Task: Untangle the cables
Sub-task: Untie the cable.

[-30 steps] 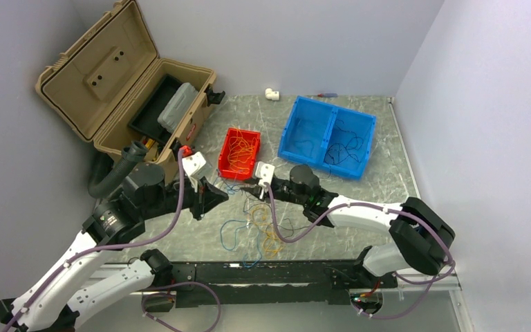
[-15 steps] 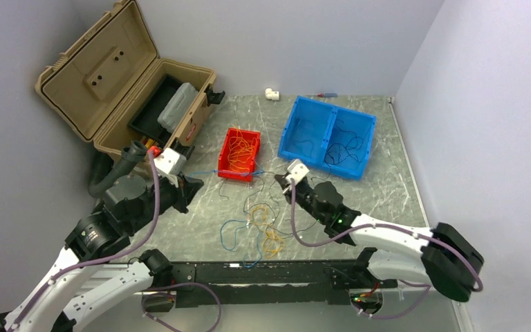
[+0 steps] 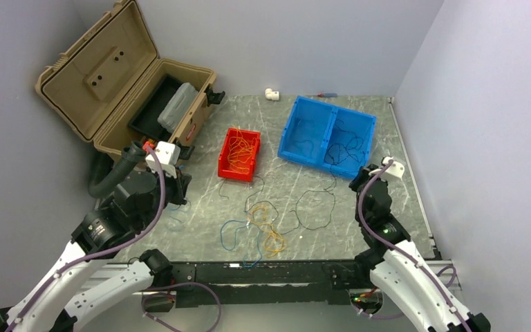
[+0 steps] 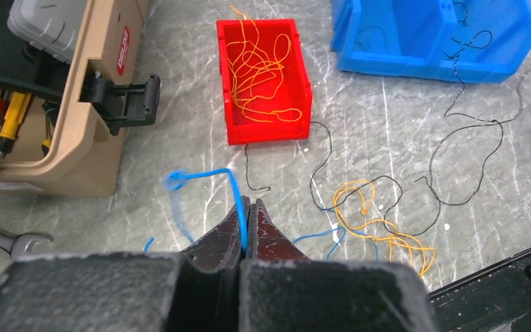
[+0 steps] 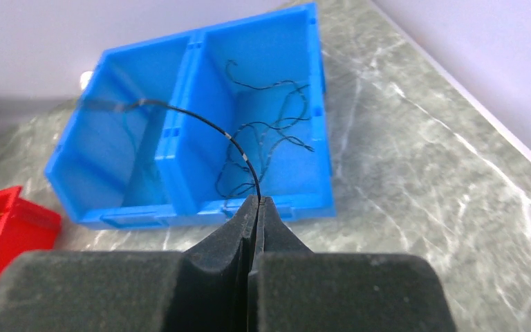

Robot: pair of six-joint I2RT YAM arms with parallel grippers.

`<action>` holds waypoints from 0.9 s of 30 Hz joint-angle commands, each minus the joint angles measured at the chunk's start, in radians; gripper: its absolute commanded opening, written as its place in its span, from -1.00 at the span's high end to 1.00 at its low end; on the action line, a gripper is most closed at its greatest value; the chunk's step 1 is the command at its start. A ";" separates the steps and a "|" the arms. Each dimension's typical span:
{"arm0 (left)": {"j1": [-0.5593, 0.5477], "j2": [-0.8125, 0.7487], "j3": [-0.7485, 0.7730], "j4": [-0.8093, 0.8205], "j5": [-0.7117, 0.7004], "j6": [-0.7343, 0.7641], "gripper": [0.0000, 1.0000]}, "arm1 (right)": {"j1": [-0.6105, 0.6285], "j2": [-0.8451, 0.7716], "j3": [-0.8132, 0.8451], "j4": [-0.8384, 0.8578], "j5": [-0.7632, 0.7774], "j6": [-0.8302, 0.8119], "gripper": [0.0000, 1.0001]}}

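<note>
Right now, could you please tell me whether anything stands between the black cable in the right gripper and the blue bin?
Nothing visible does. The right gripper, shut on the black cable, sits just in front of the blue bin, with no object between them.

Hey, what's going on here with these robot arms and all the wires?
Two arms are untangling thin cables. The left gripper is shut on a blue cable, and the right gripper is shut on a black cable near the blue bin. Yellow-orange cables lie in the red bin, and black ones in the blue bin. A loose tangle of yellow, blue and black strands lies on the table between the arms.
</note>
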 commanded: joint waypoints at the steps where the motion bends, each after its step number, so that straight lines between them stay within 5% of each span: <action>1: -0.001 0.015 0.020 0.012 -0.021 -0.021 1.00 | -0.038 -0.003 0.065 -0.157 0.038 0.040 1.00; 6: -0.002 0.036 0.010 0.087 0.166 0.031 1.00 | -0.037 0.036 0.133 -0.247 0.038 0.087 1.00; 15: -0.001 0.108 0.066 0.099 0.289 0.084 1.00 | -0.038 0.204 0.240 -0.642 -0.064 0.465 1.00; 22: -0.002 0.132 0.084 0.117 0.339 0.103 1.00 | -0.038 0.192 0.211 -0.650 -0.236 0.439 0.99; 25: -0.001 0.132 0.082 0.118 0.340 0.105 1.00 | -0.037 0.126 0.191 -0.615 -0.298 0.411 0.28; 27: -0.002 0.127 0.077 0.120 0.340 0.107 1.00 | -0.038 0.096 0.194 -0.626 -0.293 0.402 -0.84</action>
